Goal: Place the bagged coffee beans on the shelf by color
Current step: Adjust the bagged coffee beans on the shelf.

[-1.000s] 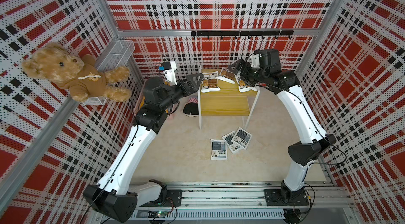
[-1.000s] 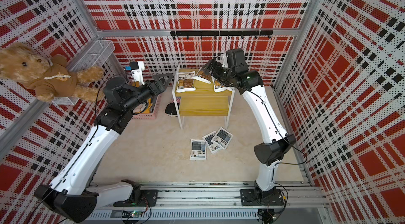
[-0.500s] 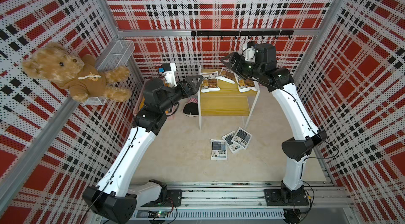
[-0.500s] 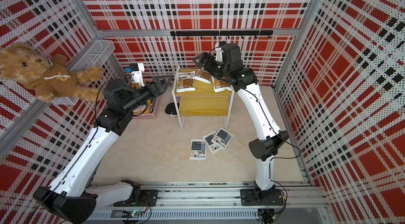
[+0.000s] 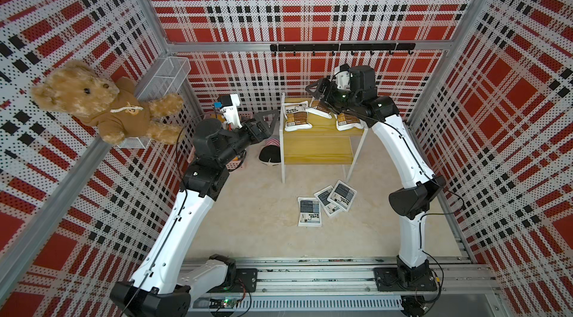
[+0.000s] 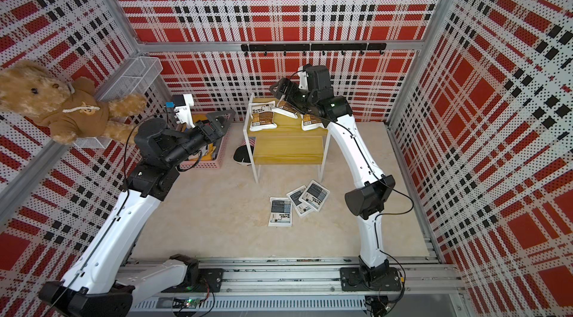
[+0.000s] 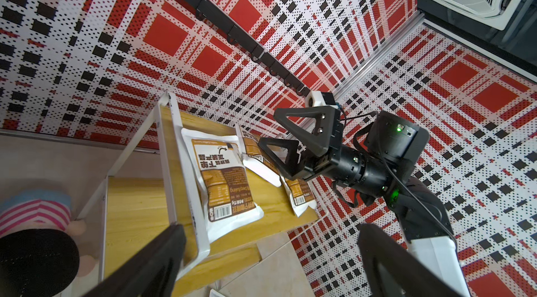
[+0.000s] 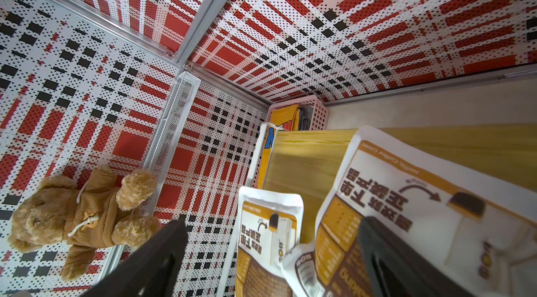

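The shelf point(image 5: 316, 149) stands at the back of the floor. Its upper board holds three brown-labelled bagged coffee beans point(image 5: 296, 118) point(image 5: 321, 110) point(image 5: 348, 120), and the middle one lies tilted. Three grey-labelled bags point(image 5: 309, 211) point(image 5: 325, 203) point(image 5: 342, 194) lie overlapping on the floor in front of the shelf. My right gripper point(image 5: 316, 89) hovers open and empty above the upper board's back edge, over the brown bags point(image 8: 270, 237). The left gripper point(image 5: 273, 114) is open and empty beside the shelf's left end, level with the upper board, facing a brown bag point(image 7: 223, 185).
A teddy bear point(image 5: 93, 104) and a white wire basket point(image 5: 164, 78) hang on the left wall. A pink basket point(image 6: 214, 157) with yellow cloth stands left of the shelf, with a black cap point(image 5: 269, 155) between them. A hook rail point(image 5: 341, 47) runs along the back wall.
My right arm has swung left along the upper board, its gripper still open. The left arm has barely moved.
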